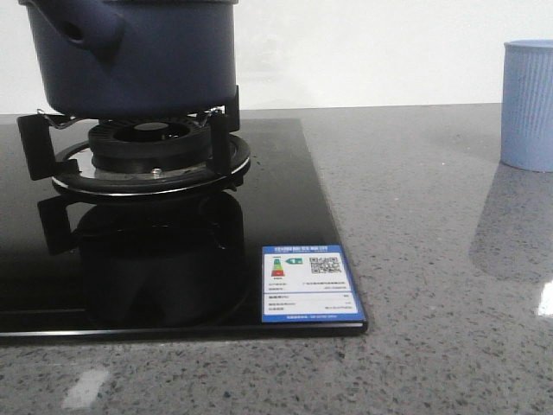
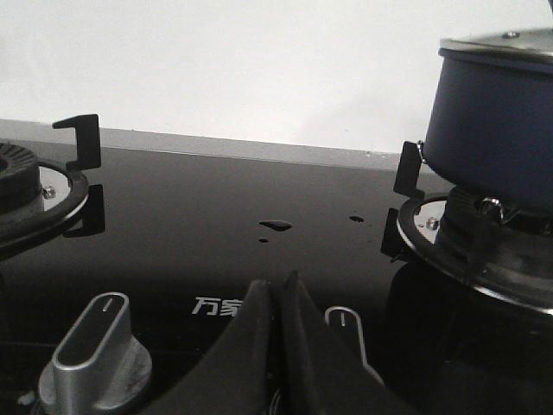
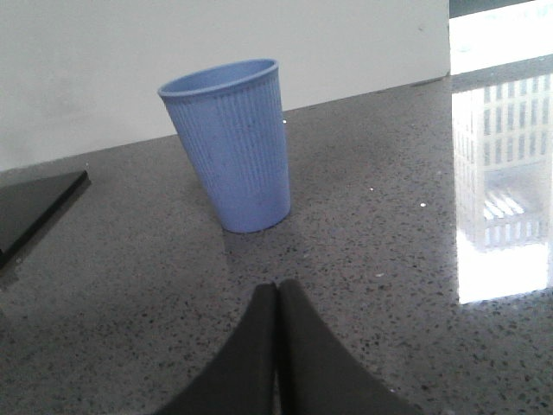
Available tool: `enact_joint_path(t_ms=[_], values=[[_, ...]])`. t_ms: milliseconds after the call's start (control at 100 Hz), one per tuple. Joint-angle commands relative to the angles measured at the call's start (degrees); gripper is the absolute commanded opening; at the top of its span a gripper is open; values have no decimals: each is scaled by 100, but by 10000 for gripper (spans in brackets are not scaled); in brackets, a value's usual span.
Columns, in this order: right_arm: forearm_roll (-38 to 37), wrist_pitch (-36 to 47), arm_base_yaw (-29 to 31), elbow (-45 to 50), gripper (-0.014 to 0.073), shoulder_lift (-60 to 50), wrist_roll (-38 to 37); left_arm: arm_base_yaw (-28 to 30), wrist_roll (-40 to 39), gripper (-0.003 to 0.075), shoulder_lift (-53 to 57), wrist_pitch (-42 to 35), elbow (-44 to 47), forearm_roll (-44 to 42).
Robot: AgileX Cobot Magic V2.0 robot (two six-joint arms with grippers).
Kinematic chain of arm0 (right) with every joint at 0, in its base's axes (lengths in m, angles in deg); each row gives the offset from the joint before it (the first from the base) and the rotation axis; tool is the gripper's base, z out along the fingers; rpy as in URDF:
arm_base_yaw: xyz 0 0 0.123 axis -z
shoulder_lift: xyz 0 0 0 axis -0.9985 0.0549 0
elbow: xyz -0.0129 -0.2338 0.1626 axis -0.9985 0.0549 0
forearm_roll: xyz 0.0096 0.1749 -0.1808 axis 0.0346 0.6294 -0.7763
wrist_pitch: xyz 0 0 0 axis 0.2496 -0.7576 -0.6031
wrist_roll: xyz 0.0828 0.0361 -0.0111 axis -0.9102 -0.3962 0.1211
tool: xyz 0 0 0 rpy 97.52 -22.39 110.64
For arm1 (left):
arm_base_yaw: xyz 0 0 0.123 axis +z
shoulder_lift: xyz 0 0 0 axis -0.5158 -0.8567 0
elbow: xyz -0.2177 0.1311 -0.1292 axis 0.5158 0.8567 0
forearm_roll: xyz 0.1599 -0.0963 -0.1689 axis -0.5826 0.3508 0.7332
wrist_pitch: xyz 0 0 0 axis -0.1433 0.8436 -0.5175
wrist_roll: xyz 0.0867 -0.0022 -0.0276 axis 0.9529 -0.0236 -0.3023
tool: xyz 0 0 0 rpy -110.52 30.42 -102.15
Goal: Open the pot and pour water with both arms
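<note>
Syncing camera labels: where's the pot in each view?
Front: pot top left, on the burner grate.
Left wrist: pot at the right edge, lid on, on the same grate.
Right wrist: not in it; only the cup.
Shared landmark: black glass cooktop.
</note>
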Motion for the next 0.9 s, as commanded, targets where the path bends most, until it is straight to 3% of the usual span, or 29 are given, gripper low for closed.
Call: enact_joint_path(t_ms=[0, 100, 270, 380, 530, 680, 890], values=[[388, 665, 40, 138, -68, -82, 40, 20, -52, -20, 148, -509, 64, 411], [1002, 785, 40, 138, -68, -82, 40, 20, -52, -20, 148, -625, 64, 1051], [2552, 1093, 40, 116, -67, -82, 40, 20, -52, -20, 148, -958, 38, 2886], [2650, 1049, 40, -66, -67, -82, 40, 20, -52, -20, 148, -1038, -138, 3249], [1960, 648, 40, -665, -66, -60, 40, 20, -6, -20, 79, -903, -837, 2468], [822, -298, 40, -1469, -66, 435, 40, 20, -6, -20, -444, 36, -1954, 1038], [167, -1748, 22, -2682, -66, 1770, 106, -293, 664, -20, -1507, 836, -3114, 864]])
